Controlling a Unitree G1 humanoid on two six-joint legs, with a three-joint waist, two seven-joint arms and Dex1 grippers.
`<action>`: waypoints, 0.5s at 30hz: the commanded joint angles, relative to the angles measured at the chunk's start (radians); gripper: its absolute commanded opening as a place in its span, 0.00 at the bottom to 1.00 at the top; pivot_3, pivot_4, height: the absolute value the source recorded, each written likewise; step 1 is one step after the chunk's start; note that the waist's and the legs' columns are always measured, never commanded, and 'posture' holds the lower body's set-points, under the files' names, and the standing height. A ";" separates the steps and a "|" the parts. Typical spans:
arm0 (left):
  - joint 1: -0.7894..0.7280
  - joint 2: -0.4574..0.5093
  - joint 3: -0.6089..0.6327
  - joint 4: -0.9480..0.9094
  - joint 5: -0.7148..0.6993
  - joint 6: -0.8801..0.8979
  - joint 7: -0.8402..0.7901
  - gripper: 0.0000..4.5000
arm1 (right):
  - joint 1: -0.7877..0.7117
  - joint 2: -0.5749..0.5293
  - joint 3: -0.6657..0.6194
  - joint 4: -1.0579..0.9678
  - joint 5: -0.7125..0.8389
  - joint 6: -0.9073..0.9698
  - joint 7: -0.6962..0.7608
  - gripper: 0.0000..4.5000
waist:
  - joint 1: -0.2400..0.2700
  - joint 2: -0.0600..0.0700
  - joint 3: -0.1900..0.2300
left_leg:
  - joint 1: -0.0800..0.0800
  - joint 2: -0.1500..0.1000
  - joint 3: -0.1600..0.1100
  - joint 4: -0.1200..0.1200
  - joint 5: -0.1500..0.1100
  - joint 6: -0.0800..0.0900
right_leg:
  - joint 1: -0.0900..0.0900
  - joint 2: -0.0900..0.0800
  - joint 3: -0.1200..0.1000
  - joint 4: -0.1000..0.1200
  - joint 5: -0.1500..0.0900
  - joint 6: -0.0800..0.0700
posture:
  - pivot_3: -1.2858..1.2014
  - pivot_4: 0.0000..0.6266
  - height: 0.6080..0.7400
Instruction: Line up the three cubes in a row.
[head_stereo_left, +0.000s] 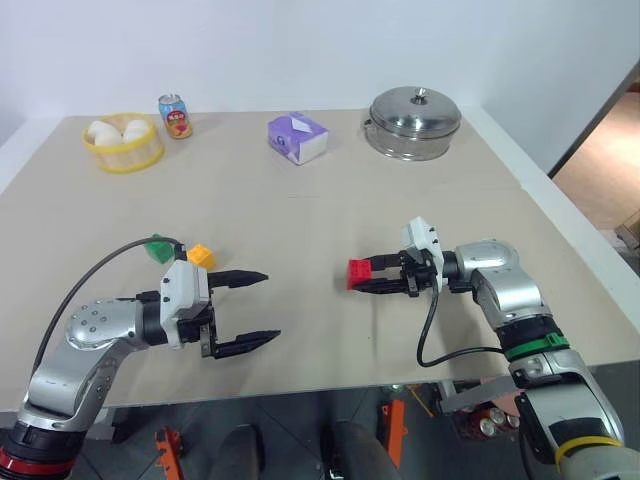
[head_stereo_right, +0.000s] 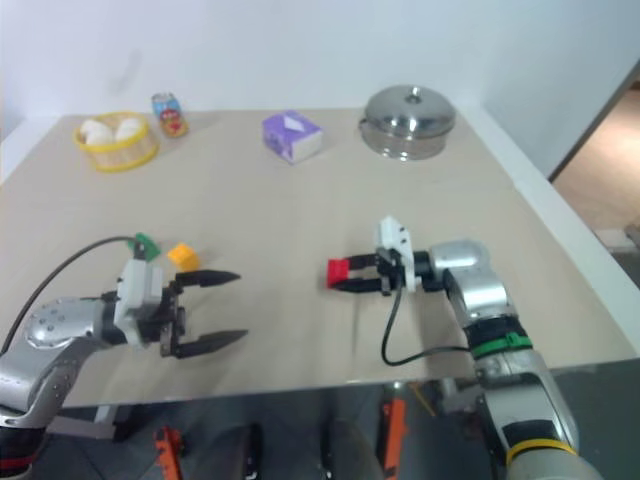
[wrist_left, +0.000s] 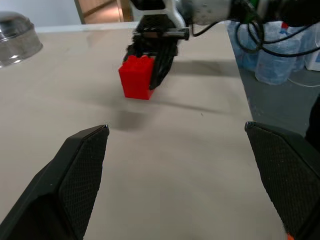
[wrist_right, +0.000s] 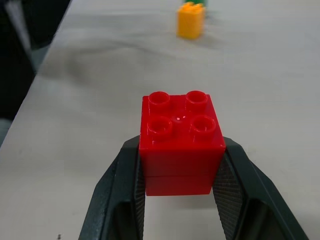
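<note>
Beige worktop is carrying everything, running from the near edge back to a white wall. Nearest, the left end effector is hanging released, fingers spread wide and holding nothing. The right end effector is grasping the red cube, pinching it by its sides and carrying it just above the surface. The yellow cube and the green cube are sitting close together toward the left side. To do this step well, I judge the red cube should be lowered flat beside the yellow one, on the pair's line. The green cube is showing only partly behind a cable. A basket, can, tissue pack and pot are standing along the far edge.
</note>
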 joint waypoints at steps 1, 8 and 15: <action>0.017 0.022 0.048 -0.050 -0.018 0.000 0.004 1.00 | -0.033 0.023 0.025 0.070 -0.029 -0.096 0.096 0.28 | 0.001 0.000 0.000 | 0.000 0.000 0.000 0.000 0.000 0.000 | 0.000 0.000 0.000 0.000 0.000 0.000 | 0.52 0.24 1.00; 0.045 0.016 0.070 -0.086 -0.023 0.009 0.050 1.00 | -0.010 0.022 0.097 0.084 0.010 -0.133 0.120 0.28 | 0.002 0.000 0.000 | -0.001 0.001 0.001 -0.001 -0.001 -0.002 | -0.002 0.000 0.001 0.000 0.000 0.000 | 0.52 0.24 1.00; 0.071 0.015 0.077 -0.114 -0.032 0.022 0.083 1.00 | 0.006 0.033 0.125 0.089 0.022 -0.190 0.120 0.28 | 0.002 0.000 0.000 | 0.000 0.004 0.001 -0.001 -0.001 -0.002 | -0.002 0.003 0.001 0.000 0.000 -0.003 | 0.52 0.24 1.00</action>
